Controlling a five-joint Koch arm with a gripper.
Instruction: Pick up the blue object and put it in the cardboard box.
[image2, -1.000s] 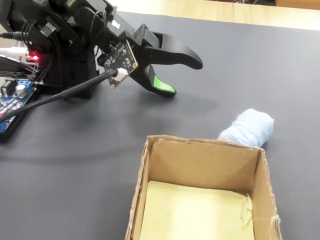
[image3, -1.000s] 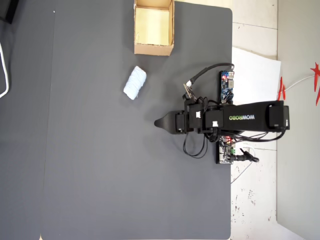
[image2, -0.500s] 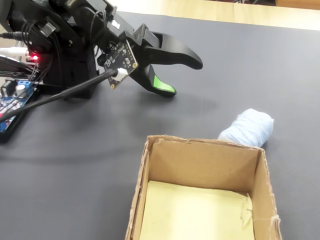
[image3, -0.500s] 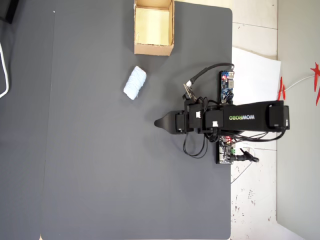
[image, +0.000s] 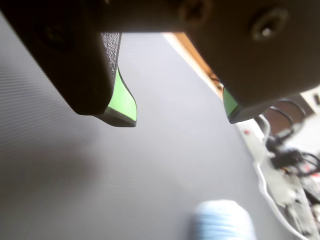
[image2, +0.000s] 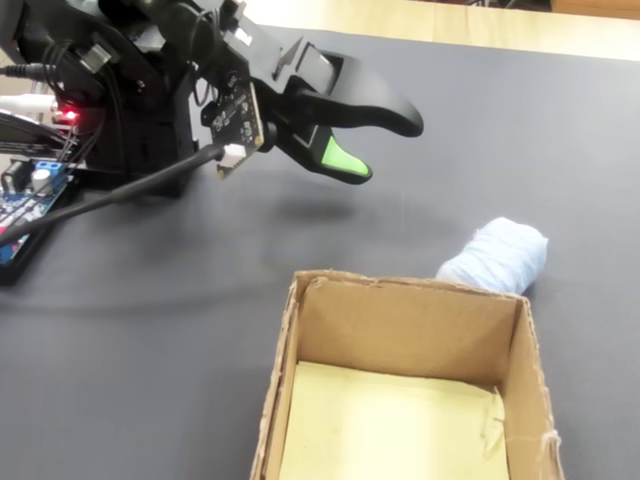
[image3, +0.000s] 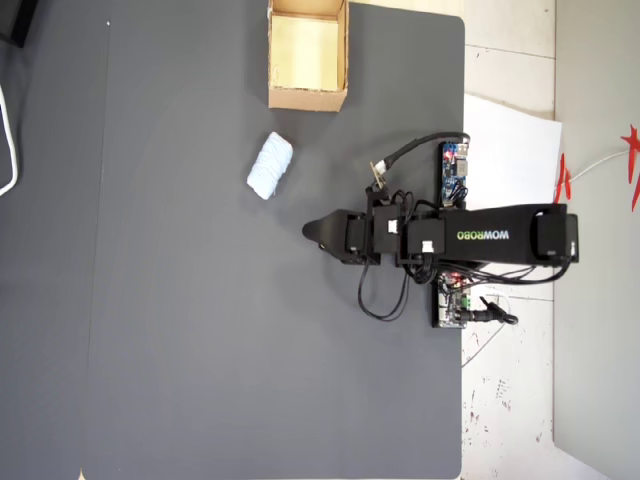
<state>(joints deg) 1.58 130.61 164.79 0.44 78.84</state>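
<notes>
wrist view shows gripper (image: 181, 116) jaws parted.

One blue bundle (image3: 270, 166), one cardboard box (image3: 307, 98) beside it, one gripper (image3: 312, 231), one white paper sheet (image3: 510, 150), two circuit boards (image3: 454, 175).

- In the overhead view, your cardboard box (image3: 307, 98) sits at the worktop's (image3: 200, 330) top edge.
- The blue object (image3: 270, 166) lies just below it, slightly left.
- Your gripper (image3: 312, 231) hangs lower right of the object, apart.
</notes>
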